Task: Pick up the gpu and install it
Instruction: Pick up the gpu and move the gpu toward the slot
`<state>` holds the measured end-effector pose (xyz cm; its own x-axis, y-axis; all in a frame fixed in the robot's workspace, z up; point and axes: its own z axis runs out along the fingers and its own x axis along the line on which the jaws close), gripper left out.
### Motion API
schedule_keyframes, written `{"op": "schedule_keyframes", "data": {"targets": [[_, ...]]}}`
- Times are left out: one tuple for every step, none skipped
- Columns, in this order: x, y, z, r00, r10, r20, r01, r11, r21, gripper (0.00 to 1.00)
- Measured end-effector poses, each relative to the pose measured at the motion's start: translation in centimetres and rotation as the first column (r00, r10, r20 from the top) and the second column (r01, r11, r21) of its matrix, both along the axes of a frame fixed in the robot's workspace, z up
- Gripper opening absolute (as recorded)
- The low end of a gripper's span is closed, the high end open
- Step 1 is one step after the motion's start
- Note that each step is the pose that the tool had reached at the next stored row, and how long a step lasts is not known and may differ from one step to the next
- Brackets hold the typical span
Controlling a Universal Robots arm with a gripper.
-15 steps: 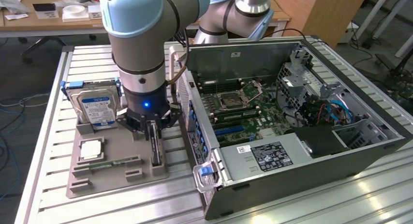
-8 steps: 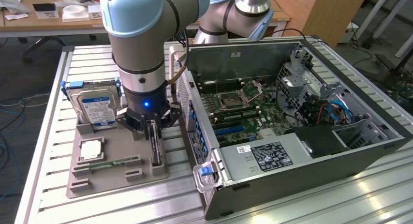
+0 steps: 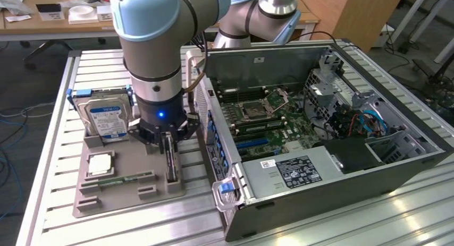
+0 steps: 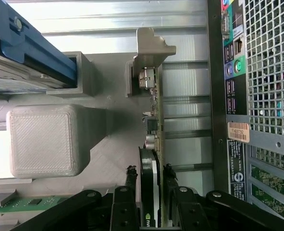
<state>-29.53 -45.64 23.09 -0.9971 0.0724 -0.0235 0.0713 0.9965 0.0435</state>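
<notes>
Gripper [image 3: 169,144] straddles the gpu [image 4: 150,192], fingers [image 4: 130,180] apart on either side of it.
The grey tray [image 3: 120,199] holds a hard drive [image 3: 106,118] at 11 o'clock and the gpu on edge at 3 o'clock: dark face, green board, silvery bracket [image 4: 149,53].

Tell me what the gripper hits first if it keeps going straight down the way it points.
The thin dark-faced green gpu card, standing on edge in the grey plastic holder tray directly under the gripper. The gripper looks about level with the card's top edge, though depth is hard to judge.
</notes>
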Motion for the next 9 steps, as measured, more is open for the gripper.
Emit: {"op": "schedule_keyframes", "data": {"targets": [[0.02,0.0,0.0,1.0,0.0,0.0,0.0,1.0,0.0,0.36],[0.08,0.0,0.0,1.0,0.0,0.0,0.0,1.0,0.0001,0.36],[0.16,0.0,0.0,1.0,0.0,0.0001,0.0,1.0,0.0,0.36],[0.17,0.0,0.0,1.0,0.0,0.0,0.0,1.0,0.0,0.36],[0.17,0.0,0.0,1.0,0.0,0.0,0.0,1.0,0.0,0.36],[0.17,0.0,0.0,1.0,0.0,0.0001,0.0,1.0,0.0,0.36],[0.17,-0.01,0.0,1.0,0.0,0.0,0.0,1.0,0.0,0.36],[0.15,-0.03,0.0,1.0,0.0,0.0,0.0,1.0,0.0006,0.36],[0.13,-0.04,0.0,1.0,0.0,0.0,0.0,1.0,0.0012,0.36]]}}
